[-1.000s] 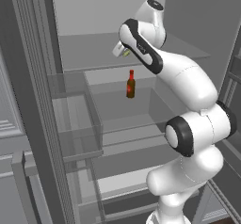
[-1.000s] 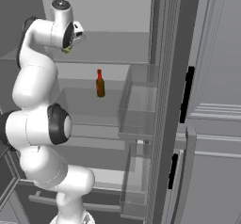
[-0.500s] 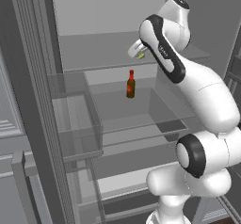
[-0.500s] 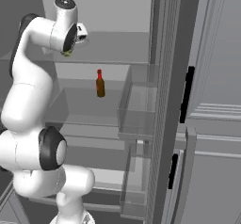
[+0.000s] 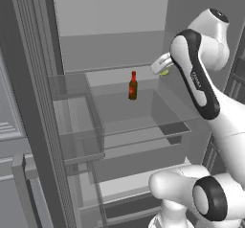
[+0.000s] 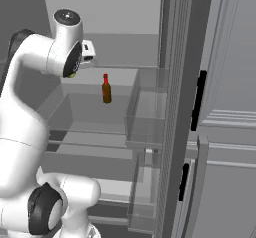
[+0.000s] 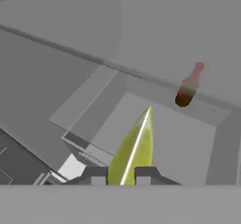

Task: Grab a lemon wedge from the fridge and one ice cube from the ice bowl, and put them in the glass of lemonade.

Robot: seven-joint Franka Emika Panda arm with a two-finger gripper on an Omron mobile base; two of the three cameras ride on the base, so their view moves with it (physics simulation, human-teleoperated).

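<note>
Fingers (image 7: 121, 175): closed narrow on the lemon wedge (image 7: 133, 150), raised inside the open fridge (image 5: 110, 50).
Bottle (image 5: 133, 86): upright on a glass shelf (image 5: 143, 121), apart from the wedge.

Both base views look forward into the open fridge (image 5: 72, 93) from behind the arm, one from its left, one from its right, sharing the shelves and the brown bottle (image 5: 133, 86). The hand view looks along the hand (image 7: 120, 175), bottle ahead.
</note>
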